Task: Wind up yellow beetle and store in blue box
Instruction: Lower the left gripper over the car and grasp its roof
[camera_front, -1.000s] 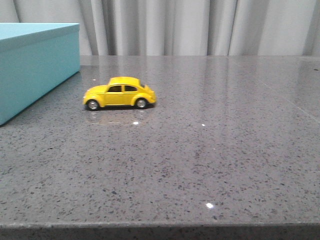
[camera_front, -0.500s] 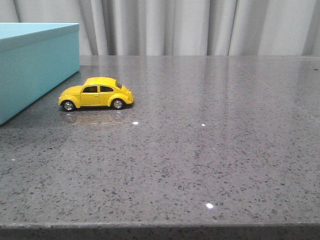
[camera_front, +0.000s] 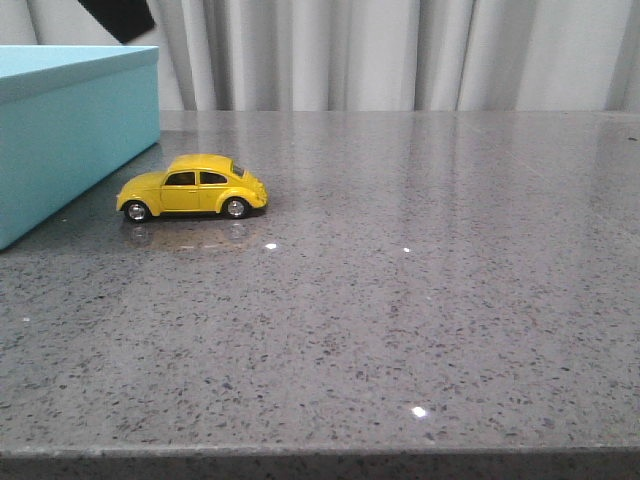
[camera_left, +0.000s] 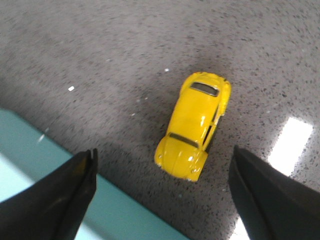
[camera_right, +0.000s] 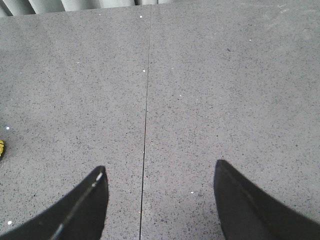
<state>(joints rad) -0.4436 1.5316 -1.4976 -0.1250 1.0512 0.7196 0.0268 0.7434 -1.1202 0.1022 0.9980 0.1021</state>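
Note:
The yellow beetle stands on its wheels on the grey table, side-on, just right of the blue box. In the left wrist view my left gripper hovers above the table, open and empty. The beetle lies below it between the spread fingers, nose towards the box's edge, with a gap between them. My right gripper is open and empty over bare table. A yellow sliver of the beetle shows at that view's edge.
The grey speckled stone table has a thin seam running across it. Grey curtains hang behind. A dark part of an arm shows at the top left above the box. The table's front edge is near the camera.
The beetle rolled left towards the blue box, then stopped; it has not moved in the last half second. A dark arm part has come into the front view's top left.

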